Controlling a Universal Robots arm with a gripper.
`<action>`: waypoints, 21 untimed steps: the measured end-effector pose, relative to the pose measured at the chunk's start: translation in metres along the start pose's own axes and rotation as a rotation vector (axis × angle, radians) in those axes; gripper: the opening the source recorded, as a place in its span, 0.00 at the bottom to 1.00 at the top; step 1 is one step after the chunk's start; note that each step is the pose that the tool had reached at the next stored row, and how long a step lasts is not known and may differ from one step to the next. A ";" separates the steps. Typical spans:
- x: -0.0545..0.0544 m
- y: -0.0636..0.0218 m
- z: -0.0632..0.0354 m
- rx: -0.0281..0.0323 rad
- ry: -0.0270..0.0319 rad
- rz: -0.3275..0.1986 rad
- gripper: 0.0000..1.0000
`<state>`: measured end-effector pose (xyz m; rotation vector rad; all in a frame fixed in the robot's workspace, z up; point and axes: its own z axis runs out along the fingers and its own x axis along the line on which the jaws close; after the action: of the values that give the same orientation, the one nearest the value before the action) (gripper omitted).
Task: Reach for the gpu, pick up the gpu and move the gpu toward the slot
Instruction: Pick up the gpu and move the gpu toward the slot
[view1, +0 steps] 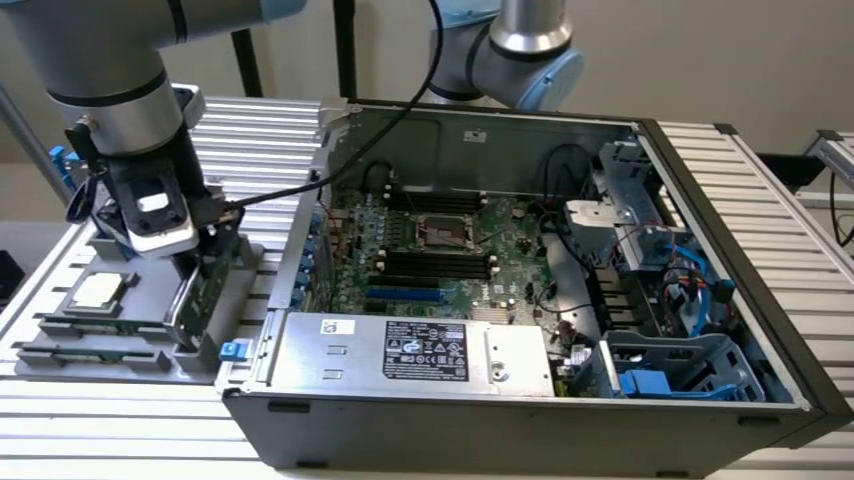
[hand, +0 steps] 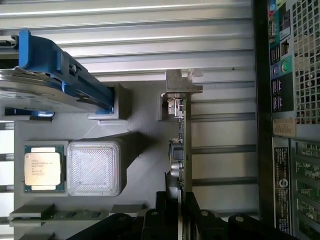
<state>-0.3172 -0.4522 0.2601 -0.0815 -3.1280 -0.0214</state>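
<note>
The gpu (view1: 198, 292) is a thin green card standing on edge in the grey parts fixture (view1: 127, 335) at the exterior view's left, beside the open computer case. In the wrist view the gpu (hand: 179, 150) appears edge-on, with its silver bracket (hand: 182, 92) at the far end. My gripper (view1: 200, 262) is down on the card's top edge. Its black fingers (hand: 161, 207) press against both faces of the card, so it is shut on the gpu (hand: 176, 212). The card still sits in the fixture. The blue slot (view1: 400, 295) lies on the motherboard inside the case.
A processor chip (hand: 44, 168) and a silver hard drive with blue rails (hand: 55, 85) rest in the same fixture. Narrow memory sticks (view1: 80, 325) lie at its front. The case wall (view1: 296, 270) rises right beside the fixture. A power supply (view1: 407, 350) fills the case's front.
</note>
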 end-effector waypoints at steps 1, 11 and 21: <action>0.000 0.0000 -0.0024 0.0001 0.0028 0.000 0.26; -0.005 0.0008 -0.0372 0.0014 0.0291 0.000 0.26; -0.017 0.0021 -0.0827 0.0018 0.0356 0.001 0.26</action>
<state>-0.2987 -0.4522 0.3426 -0.0810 -3.0925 -0.0198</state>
